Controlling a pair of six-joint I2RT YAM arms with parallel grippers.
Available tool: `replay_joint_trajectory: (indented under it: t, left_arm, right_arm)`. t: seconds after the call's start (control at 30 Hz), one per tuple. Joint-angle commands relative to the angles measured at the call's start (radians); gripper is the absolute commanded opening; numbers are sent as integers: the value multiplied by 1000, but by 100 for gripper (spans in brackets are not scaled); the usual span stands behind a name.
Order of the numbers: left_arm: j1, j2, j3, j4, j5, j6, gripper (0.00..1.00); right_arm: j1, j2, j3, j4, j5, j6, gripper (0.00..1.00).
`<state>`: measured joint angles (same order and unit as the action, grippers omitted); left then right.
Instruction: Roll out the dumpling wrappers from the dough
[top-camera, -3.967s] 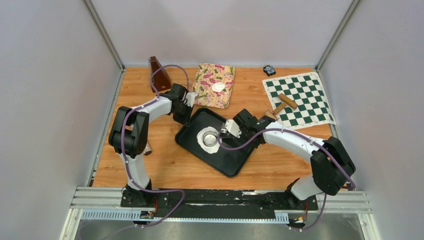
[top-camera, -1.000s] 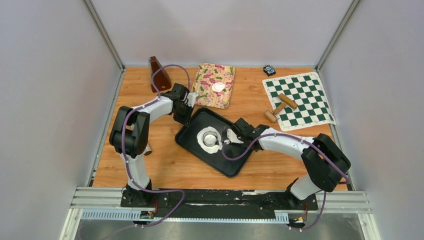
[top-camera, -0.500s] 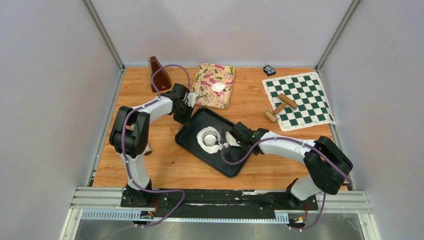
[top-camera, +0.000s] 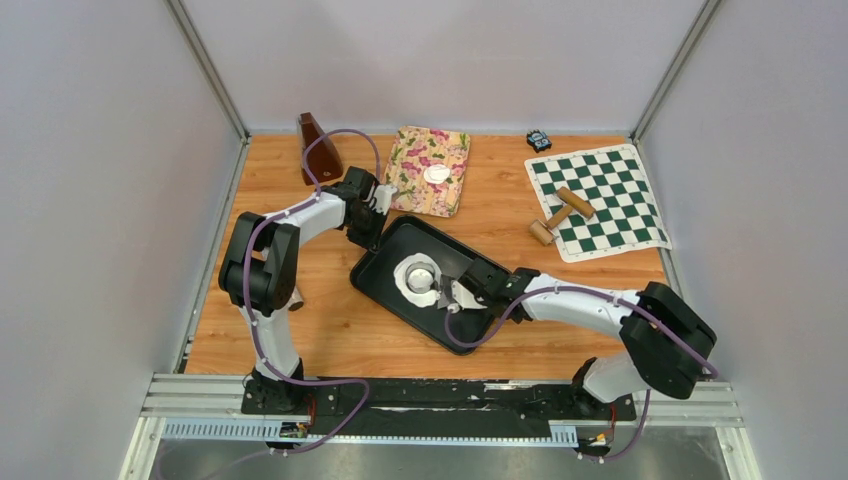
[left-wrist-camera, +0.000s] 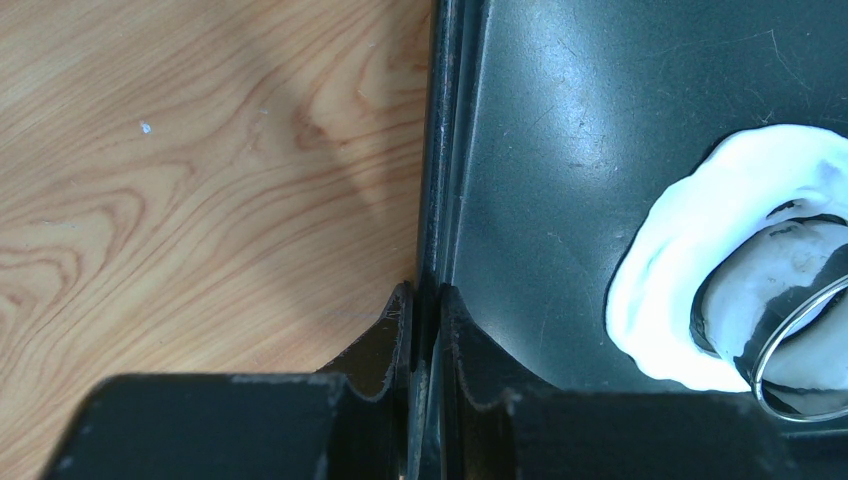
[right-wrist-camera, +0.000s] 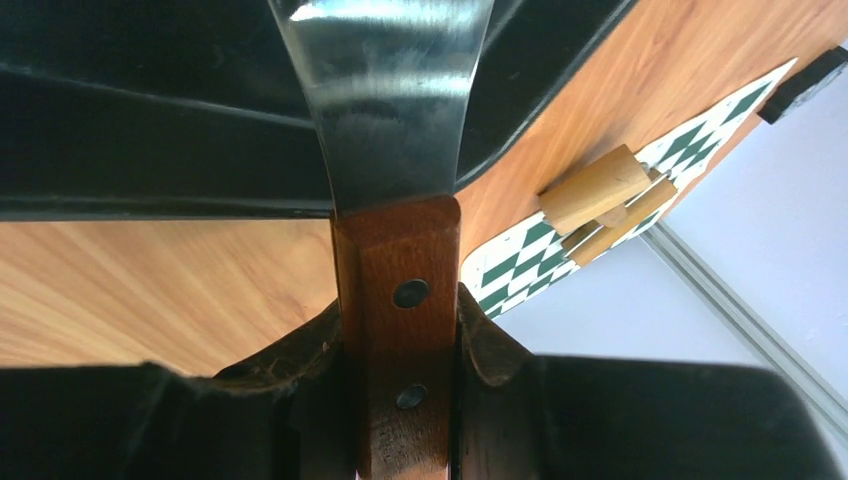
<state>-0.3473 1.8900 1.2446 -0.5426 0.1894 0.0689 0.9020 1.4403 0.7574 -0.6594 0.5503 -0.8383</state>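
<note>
- A wood-grain worktop (top-camera: 330, 330) stands between plain grey panels, with an aluminium rail along its near edge.
- One finished dumpling wrapper (top-camera: 436, 174), a small round white disc, lies on the floral cloth (top-camera: 425, 150) at the far side, well apart from both arms.
- The black tray (top-camera: 405, 238) sits mid-worktop. On it lies the ragged dough sheet (left-wrist-camera: 660, 260) with the shiny metal ring cutter (left-wrist-camera: 772, 338) standing on it. The dough inside the ring looks like the next wrapper, not yet freed.
- The left end effector (left-wrist-camera: 425, 300) is nearly closed, with one finger on each side of the tray's rim, pinching it to steady the tray.
- The right end effector (right-wrist-camera: 398, 305) is clamped on the riveted wooden handle of a spatula (right-wrist-camera: 385, 100). Its metal blade reaches over the tray toward the dough; whether the tip touches the dough cannot be told.
- Handling, as a judgement:
  - A wrapper should be very light, limp and tacky.
  - It is likely to stretch, crease or tear if pinched at an edge.
  - It probably clings to the tray.
  - It is best taken from underneath, with the blade slid flat beneath the whole disc and lifted level.
- No brand, label or writing can be read anywhere.
  - The chessboard mat (top-camera: 598, 198) shows only green and white squares.
  - The wooden roller (top-camera: 560, 213) and the metronome (top-camera: 318, 148) are plain.
  - A small dark object (top-camera: 539, 139) at the far edge is too small to make out.
</note>
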Motion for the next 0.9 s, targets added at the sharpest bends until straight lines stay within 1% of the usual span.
replay_joint_trajectory:
  t: [0.0,0.1,0.23,0.37,0.5,0.63,0.87]
  left_arm:
    - [-2,2,-2,13,-57,6,0]
    - [-3,1,0,12,-56,6,0]
    - [-2,2,-1,13,-53,6,0]
    - [-2,1,0,12,-53,7,0]
    - [-2,5,2,12,-51,5,0]
    - [-2,6,4,10,-51,5,0]
    - [-2,2,4,10,-45,4,0]
  right_arm:
    - [17,-29,-19,-60,-21,14,0]
    - [2,-54,1,-64,-20,18,0]
    - [-72,-69,61,-57,6,6,0]
    - [-134,-87,99,5,32,-28,0]
    - [-140,-47,88,88,71,-37,0]
    - [-140,15,79,133,75,-31,0]
    - [-123,49,73,146,60,-16,0]
